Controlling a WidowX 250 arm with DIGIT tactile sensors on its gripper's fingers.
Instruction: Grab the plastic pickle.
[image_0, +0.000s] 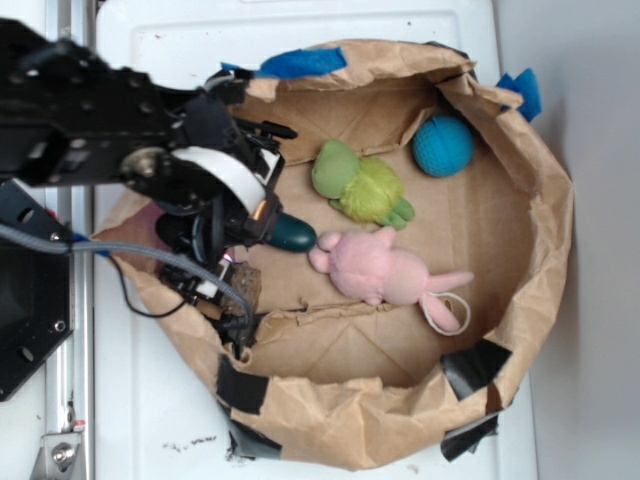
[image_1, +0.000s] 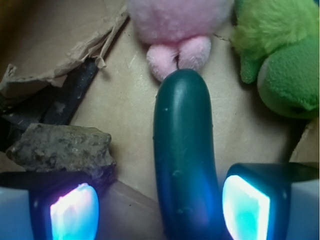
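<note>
So the plastic pickle (image_1: 184, 150) is lying flat on the cardboard floor of the paper bag (image_0: 540, 250), far tip touching the pink plush (image_1: 177, 30). The gripper (image_1: 160, 207) sits right over its near end, fingers (image_1: 247, 207) spread open either side, not squeezing it. A green plush (image_1: 280, 60) is just beside, a brown rock (image_1: 60, 147) on the other side, and a blue knitted ball (image_0: 443, 146) sits near the bag's far wall.
</note>
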